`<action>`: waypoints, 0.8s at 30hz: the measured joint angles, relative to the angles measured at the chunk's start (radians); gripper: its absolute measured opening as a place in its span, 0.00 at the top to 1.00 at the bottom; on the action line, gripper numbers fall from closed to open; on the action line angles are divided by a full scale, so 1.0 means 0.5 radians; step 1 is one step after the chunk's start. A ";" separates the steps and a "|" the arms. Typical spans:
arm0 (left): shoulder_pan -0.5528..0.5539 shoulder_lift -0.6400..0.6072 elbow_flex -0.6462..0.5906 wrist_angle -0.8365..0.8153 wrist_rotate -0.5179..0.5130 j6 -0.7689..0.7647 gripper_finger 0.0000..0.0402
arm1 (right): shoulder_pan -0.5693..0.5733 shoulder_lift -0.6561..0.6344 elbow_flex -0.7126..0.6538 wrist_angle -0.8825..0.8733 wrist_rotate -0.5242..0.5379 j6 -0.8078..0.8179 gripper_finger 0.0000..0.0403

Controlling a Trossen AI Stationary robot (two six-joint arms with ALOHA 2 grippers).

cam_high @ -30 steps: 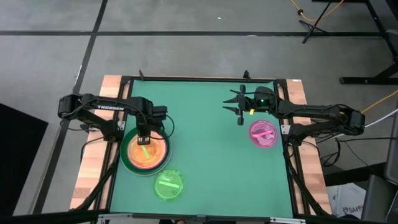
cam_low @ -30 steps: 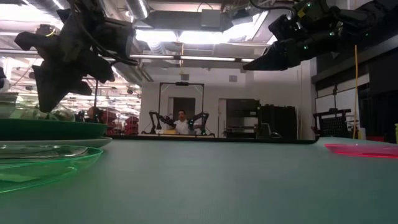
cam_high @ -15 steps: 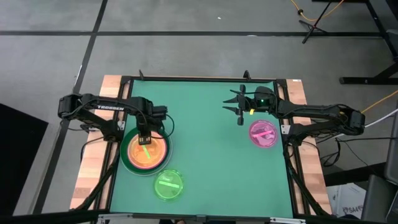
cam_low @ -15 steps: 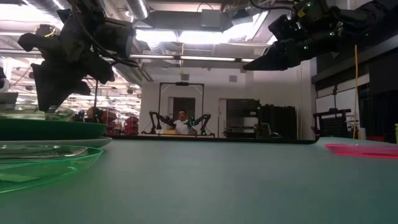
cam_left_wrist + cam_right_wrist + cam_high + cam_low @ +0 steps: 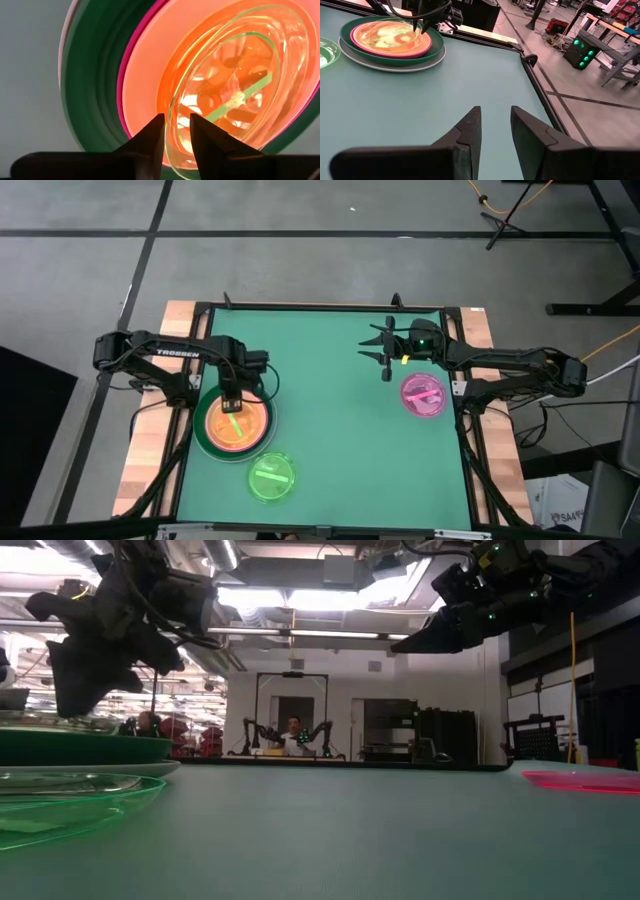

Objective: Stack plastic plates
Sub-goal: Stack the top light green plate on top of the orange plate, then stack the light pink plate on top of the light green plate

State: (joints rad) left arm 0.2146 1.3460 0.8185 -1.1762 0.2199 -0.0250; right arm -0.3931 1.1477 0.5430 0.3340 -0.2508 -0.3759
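Note:
A stack stands at the table's left: a pale plate (image 5: 380,64) at the bottom, then dark green (image 5: 203,435), magenta (image 5: 131,75), translucent orange (image 5: 200,65) and a small lime-green plate (image 5: 235,95) on top. My left gripper (image 5: 177,135) is open and points down just above the stack's far side, its fingers on either side of the top plate's rim. A second lime-green plate (image 5: 271,477) lies flat near the front edge. A pink plate (image 5: 423,395) lies flat at the right. My right gripper (image 5: 366,350) is open, raised over the far right. No cream plate shows.
The middle of the green table (image 5: 330,430) lies between the stack and the pink plate. Black rails edge the table (image 5: 530,75). In the low view a person (image 5: 292,735) sits beyond the far edge beside other robot arms.
My left gripper has opened slightly over the stack. The top lime-green plate, which stood a little higher on one side, now lies flat on the orange plate.

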 joint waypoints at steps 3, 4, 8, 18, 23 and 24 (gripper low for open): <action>0.000 0.000 0.000 -0.059 0.000 -0.001 0.79 | 0.000 0.000 0.000 0.000 0.000 0.000 0.76; 0.000 0.000 0.000 -0.074 0.001 -0.001 0.79 | 0.000 0.000 0.000 0.000 0.000 0.000 0.76; 0.000 0.000 0.000 -0.093 0.001 -0.035 0.79 | 0.000 0.000 0.000 0.000 0.000 0.000 0.76; 0.000 0.000 0.015 -0.102 -0.009 -0.160 0.79 | 0.000 0.000 0.000 0.000 0.000 0.000 0.76; 0.000 0.000 0.130 -0.176 -0.222 -0.242 0.79 | 0.000 0.000 0.000 0.000 0.000 0.000 0.76; 0.000 0.000 0.160 -0.185 -0.263 -0.260 0.79 | 0.000 0.000 0.000 -0.001 0.000 0.000 0.76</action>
State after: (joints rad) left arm 0.2146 1.3460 0.8983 -1.2688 0.0886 -0.1547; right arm -0.3931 1.1477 0.5430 0.3336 -0.2508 -0.3759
